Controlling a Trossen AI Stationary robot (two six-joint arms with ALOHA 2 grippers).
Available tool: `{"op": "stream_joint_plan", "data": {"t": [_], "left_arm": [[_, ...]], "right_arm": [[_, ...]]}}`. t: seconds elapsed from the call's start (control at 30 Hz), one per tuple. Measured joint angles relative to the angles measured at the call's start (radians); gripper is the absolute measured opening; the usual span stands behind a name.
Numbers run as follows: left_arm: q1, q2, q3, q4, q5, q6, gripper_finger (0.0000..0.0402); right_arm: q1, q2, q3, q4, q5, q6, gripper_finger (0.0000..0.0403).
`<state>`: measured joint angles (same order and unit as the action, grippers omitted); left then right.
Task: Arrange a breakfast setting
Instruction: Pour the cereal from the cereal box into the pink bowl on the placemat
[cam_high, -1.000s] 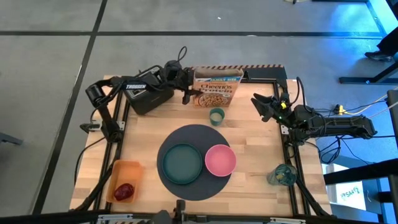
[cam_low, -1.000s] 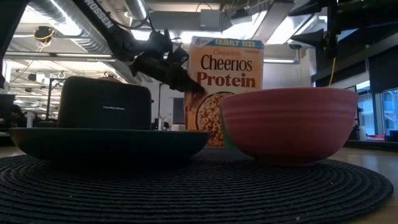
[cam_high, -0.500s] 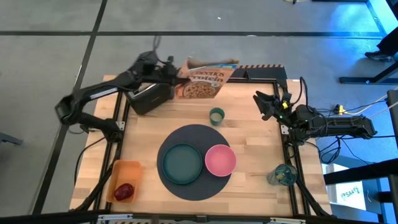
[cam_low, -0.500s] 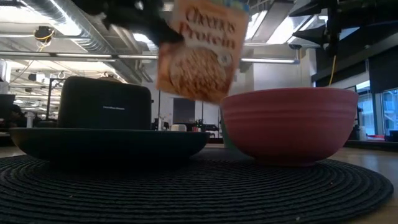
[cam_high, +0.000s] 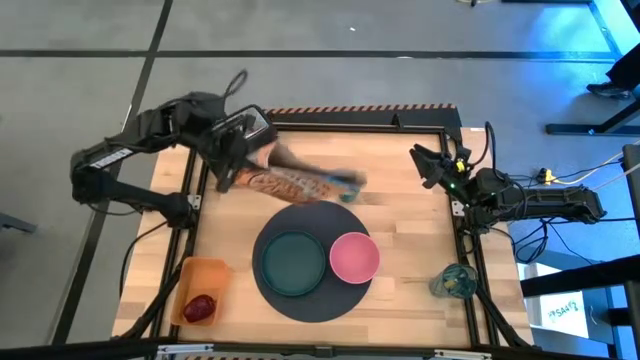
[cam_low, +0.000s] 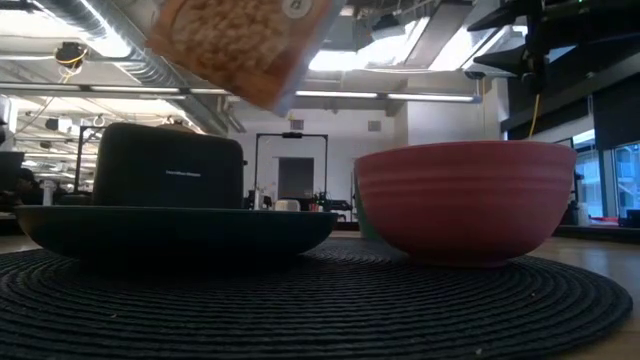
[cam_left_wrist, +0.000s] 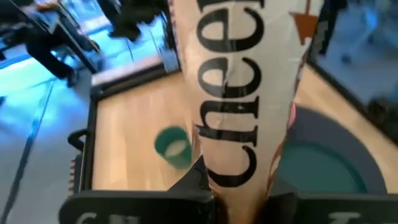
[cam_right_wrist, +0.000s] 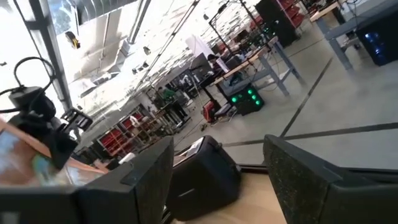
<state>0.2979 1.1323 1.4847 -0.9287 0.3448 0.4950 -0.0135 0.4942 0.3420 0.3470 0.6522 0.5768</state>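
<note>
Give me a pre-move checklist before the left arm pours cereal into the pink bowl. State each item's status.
1. Left gripper clamped on the cereal box: ok, the box is pinched between its fingers in the left wrist view.
2. Pink bowl upright on the dark grey mat: ok.
3. Box over the bowl: not ok, it hangs near the mat's far edge.
4. Box top open: cannot tell.
5. Small green cup clear of the box's path: cannot tell.
6. Right gripper clear: ok, at the table's right edge, open and empty.
</note>
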Motion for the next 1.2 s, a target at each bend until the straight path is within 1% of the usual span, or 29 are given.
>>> {"op": "stream_joint_plan", "data": {"t": [0.17,0.3,0.37,0.43,0.53,0.73,0.93,1.07,1.2], "left_arm": [[-0.152,0.067,0.043,-0.115,-0.204,0.067,0.0001],[-0.291,0.14,0.056,-0.142,-0.368,0.155,0.0001],[-0.347,0.178,0.056,-0.14,-0.443,0.198,0.0001],[-0.389,0.218,0.056,-0.137,-0.506,0.217,0.0001],[-0.443,0.284,0.057,-0.142,-0.565,0.224,0.0001],[-0.522,0.402,0.057,-0.145,-0.731,0.32,0.0],[-0.529,0.445,0.057,-0.145,-0.784,0.338,0.0],[-0.536,0.445,0.057,-0.119,-0.817,0.415,0.0],[-0.555,0.445,0.057,-0.113,-0.861,0.51,0.0]], "right_arm": [[0.0,0.0,0.0,-0.033,-0.033,-0.003,0.0236],[0.0,0.0,0.0,-0.121,-0.045,-0.004,0.0236],[0.0,0.001,0.0,-0.156,-0.067,0.006,0.0236],[0.0,0.001,0.0,-0.181,-0.106,0.042,0.0236],[0.0,0.001,0.0,-0.219,-0.166,0.074,0.0236],[0.0,0.0,0.0,-0.288,-0.256,0.129,0.0236],[0.0,0.0,0.0,-0.299,-0.324,0.134,0.0236],[0.0,0.0,0.0,-0.3,-0.355,0.148,0.0236],[0.0,0.0,0.0,-0.317,-0.358,0.155,0.0236]]}}
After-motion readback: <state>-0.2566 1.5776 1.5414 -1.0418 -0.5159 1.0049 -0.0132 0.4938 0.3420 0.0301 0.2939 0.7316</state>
